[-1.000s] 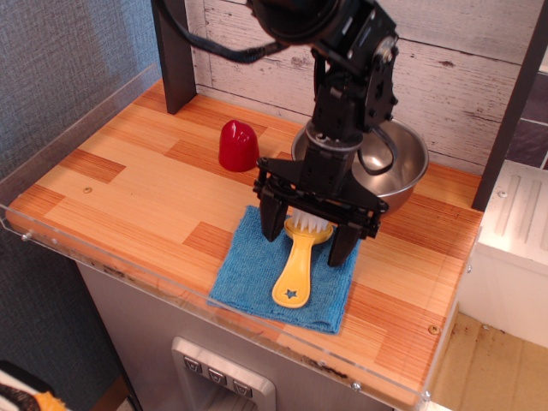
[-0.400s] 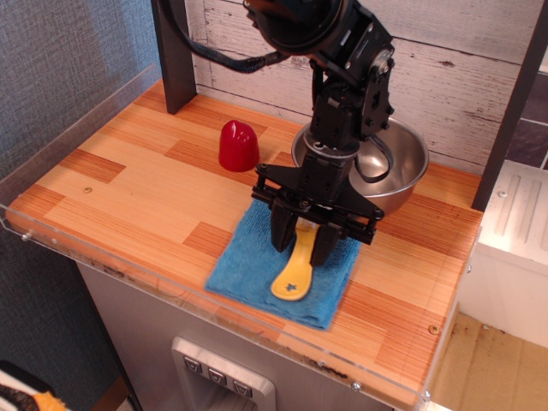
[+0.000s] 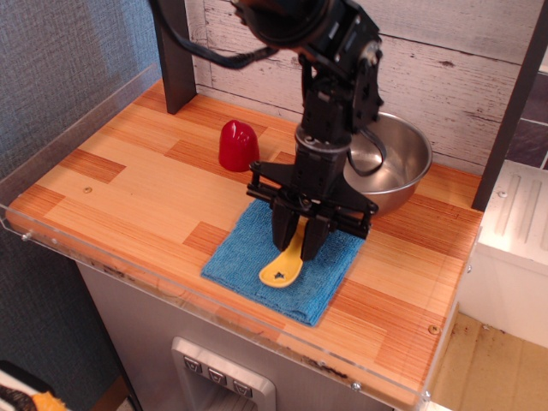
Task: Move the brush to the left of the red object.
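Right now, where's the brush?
The brush sits pinched in the claw over the blue cloth near the table's front edge, in front of the steel bowl and right of the red object.

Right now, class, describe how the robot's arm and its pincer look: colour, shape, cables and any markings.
The arm is matt black throughout, built of blocky jointed segments. A black cable loops off its upper part, and another curves beside the wrist. The pincer is black too: a wide crossbar carrying two straight, tapering fingers. No markings or labels can be made out.
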`<action>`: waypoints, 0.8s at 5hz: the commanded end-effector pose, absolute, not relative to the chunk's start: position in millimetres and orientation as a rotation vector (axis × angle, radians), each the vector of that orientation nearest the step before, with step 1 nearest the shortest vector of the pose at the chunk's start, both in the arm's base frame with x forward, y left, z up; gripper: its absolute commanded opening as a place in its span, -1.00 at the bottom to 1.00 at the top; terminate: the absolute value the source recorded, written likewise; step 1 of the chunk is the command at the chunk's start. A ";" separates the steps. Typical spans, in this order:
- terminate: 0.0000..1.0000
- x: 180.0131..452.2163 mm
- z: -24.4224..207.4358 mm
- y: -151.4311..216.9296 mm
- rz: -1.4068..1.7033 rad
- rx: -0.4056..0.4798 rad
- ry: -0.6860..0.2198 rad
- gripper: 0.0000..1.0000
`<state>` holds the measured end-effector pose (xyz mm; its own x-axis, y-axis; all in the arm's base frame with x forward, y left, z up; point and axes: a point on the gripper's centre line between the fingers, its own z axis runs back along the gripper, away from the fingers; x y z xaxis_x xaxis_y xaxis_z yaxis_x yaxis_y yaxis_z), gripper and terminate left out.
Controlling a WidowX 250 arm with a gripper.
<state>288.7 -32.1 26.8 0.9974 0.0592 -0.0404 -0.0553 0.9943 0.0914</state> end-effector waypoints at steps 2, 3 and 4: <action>-1.00 295.1 107.3 -7.1 0.089 0.045 -0.133 -1.00; -1.00 305.0 103.2 32.7 0.153 0.067 -0.113 -1.00; -1.00 316.8 85.9 78.3 0.224 0.085 -0.084 -1.00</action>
